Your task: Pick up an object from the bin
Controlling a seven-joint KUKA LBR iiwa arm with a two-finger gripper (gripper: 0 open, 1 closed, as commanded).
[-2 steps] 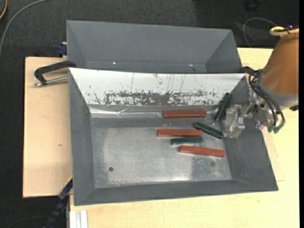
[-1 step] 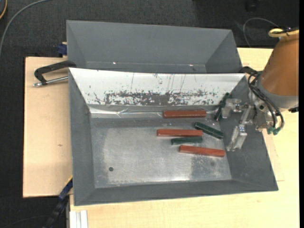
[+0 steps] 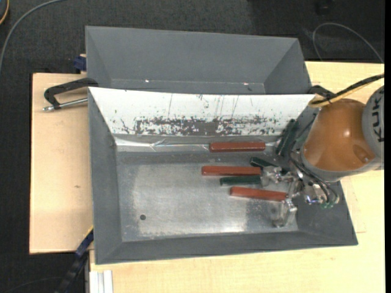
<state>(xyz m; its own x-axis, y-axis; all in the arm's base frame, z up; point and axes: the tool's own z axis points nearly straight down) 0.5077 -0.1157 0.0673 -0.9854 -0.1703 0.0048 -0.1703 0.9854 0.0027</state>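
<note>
- Three reddish-brown bars lie in the right half of the grey metal bin (image 3: 104, 182), each with its long axis running roughly left to right across the camera view.
- Nearest to the tool, the front bar (image 3: 256, 193) stretches leftward from the gripper (image 3: 286, 205). Its right end reaches the gripper's metal tip, so a grasp would likely have to close across the bar's short width.
- One dark green bar (image 3: 239, 180) lies between the front bar and the middle bar (image 3: 231, 171), parallel to both.
- Farthest off, the back bar (image 3: 238, 146) rests at the foot of the rear wall, well apart from the tool.
- One more dark piece (image 3: 264, 162) pokes out beside the wrist, too hidden to name.
- Whether the gripper stands wide or narrow cannot be told, and nothing can be made out in its hold.
- One orange cover (image 3: 336, 139) on the wrist hangs over the bin's right side.
</note>
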